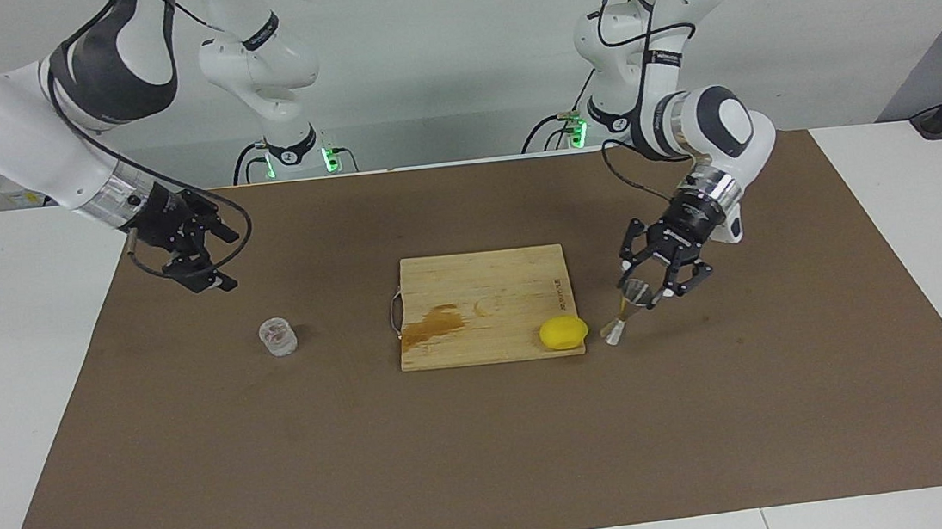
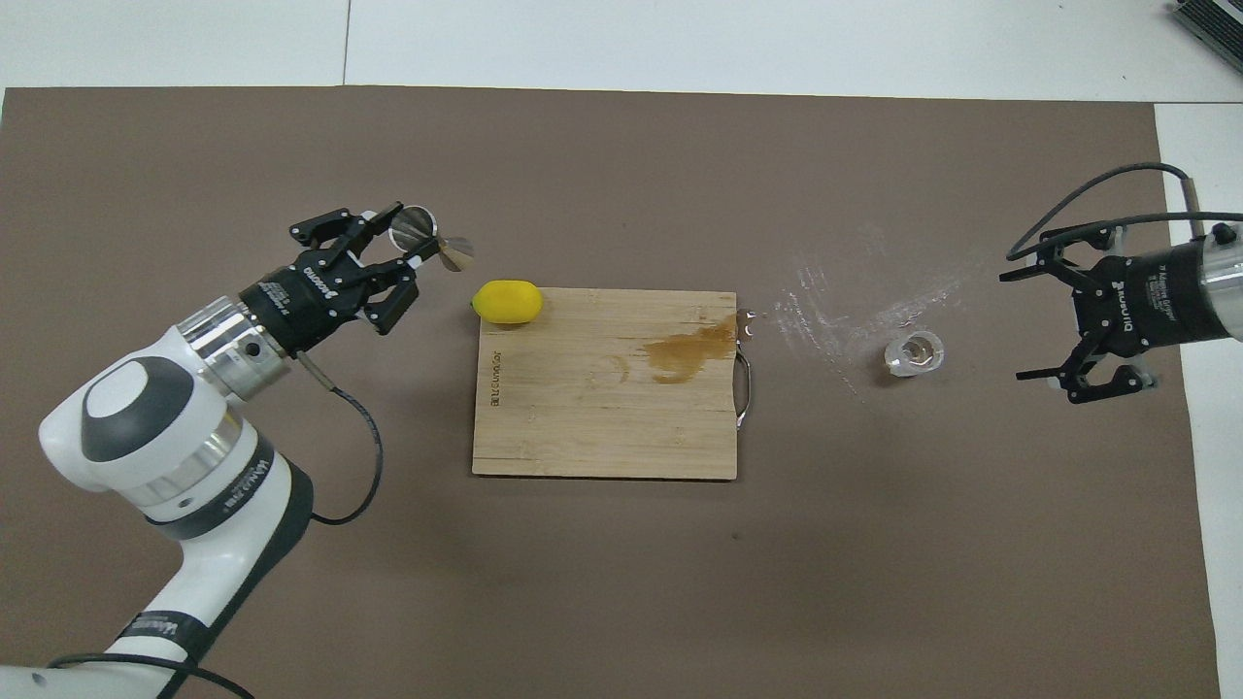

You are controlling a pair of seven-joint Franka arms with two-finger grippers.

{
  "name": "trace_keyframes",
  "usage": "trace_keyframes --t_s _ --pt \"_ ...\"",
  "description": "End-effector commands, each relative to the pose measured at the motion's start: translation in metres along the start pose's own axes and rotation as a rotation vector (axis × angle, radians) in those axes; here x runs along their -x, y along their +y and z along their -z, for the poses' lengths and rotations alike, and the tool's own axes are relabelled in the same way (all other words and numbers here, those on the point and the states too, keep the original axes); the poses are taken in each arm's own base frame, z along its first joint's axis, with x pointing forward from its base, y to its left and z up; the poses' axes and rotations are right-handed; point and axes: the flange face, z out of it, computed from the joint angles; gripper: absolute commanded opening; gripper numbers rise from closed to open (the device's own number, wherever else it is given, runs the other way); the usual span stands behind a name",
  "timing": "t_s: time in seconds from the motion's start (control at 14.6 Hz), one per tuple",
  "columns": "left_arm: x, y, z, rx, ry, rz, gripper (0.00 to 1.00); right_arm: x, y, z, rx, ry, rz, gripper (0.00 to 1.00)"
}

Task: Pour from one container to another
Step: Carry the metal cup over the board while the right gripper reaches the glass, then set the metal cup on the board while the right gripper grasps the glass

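Gripping the tilted jigger [image 1: 624, 312] beside a lemon [image 1: 563, 332], the left claw [image 1: 650, 289] should stand it level while the right claw [image 1: 196, 258], spread empty, hovers above the glass cup [image 1: 277, 336].

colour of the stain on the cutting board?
Amber-brown stain, clearest in the overhead view, near the board's handle end.

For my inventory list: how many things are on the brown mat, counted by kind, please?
Metal jigger, tilted at the left gripper: 1
Glass cup: 1
Lemon: 1
Cutting board: 1
Total: 4
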Motion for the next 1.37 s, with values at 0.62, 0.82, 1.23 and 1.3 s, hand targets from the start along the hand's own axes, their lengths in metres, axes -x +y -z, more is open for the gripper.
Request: trace_keyframes --t_s 0.62,0.82,1.23,1.3 --pt "-0.037 -0.168 -0.133 -0.243 0.170 -0.073 0.00 -0.135 0.013 -0.062 -0.099 -0.268 -0.282 1.00" --pt "-0.036 -0.169 -0.135 -0.260 0.152 -0.159 0.00 -0.152 0.024 -0.102 -0.154 -0.282 -0.326 1.00" --pt "-0.052 -0.180 -0.141 -0.289 0.159 -0.223 0.00 -0.171 0.044 -0.177 -0.189 -0.347 -0.341 1.00" --pt "-0.053 -0.180 -0.141 -0.291 0.160 -0.224 0.00 -0.176 0.045 -0.189 -0.193 -0.368 -0.335 1.00"
